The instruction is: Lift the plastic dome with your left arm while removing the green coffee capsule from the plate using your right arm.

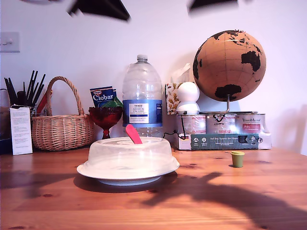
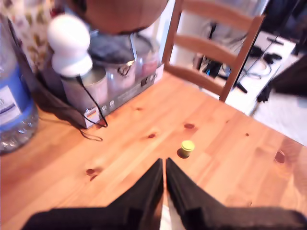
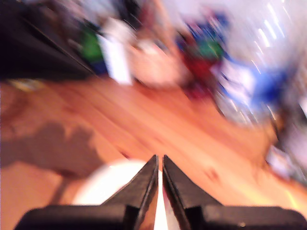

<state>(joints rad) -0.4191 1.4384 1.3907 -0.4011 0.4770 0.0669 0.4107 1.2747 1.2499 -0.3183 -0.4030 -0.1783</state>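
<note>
1. The wide, low, translucent plastic dome (image 1: 127,154) sits in the middle of the wooden table (image 1: 216,201) in the exterior view. Its flared rim rests down over the round white plate (image 1: 128,180), of which only a thin edge shows beneath.
2. A small red tab handle (image 1: 133,133) stands tilted on the dome's flat top. The dome's walls are cloudy, so what lies under it cannot be made out.
3. The tiny olive-green tapered coffee capsule (image 1: 237,158) stands on the bare table toward the exterior view's right, well apart from the dome and plate. It rests with its wider, lighter rim up.
4. In the first wrist view the same capsule (image 2: 186,147) lies just ahead of my first gripper (image 2: 164,165), not touching it. The two pointed black fingers are pressed together with only a thin slit between them, holding nothing.
5. My second gripper (image 3: 159,162) likewise has its black fingers closed against each other and empty. The second wrist view is heavily blurred; a pale round shape, likely the dome (image 3: 108,184), shows below the tips.
6. Behind the dome in the exterior view stand a tall clear water bottle (image 1: 142,96), a red glass goblet (image 1: 105,118), a woven wicker basket (image 1: 61,125) and a cork-coloured globe (image 1: 229,65).
</note>
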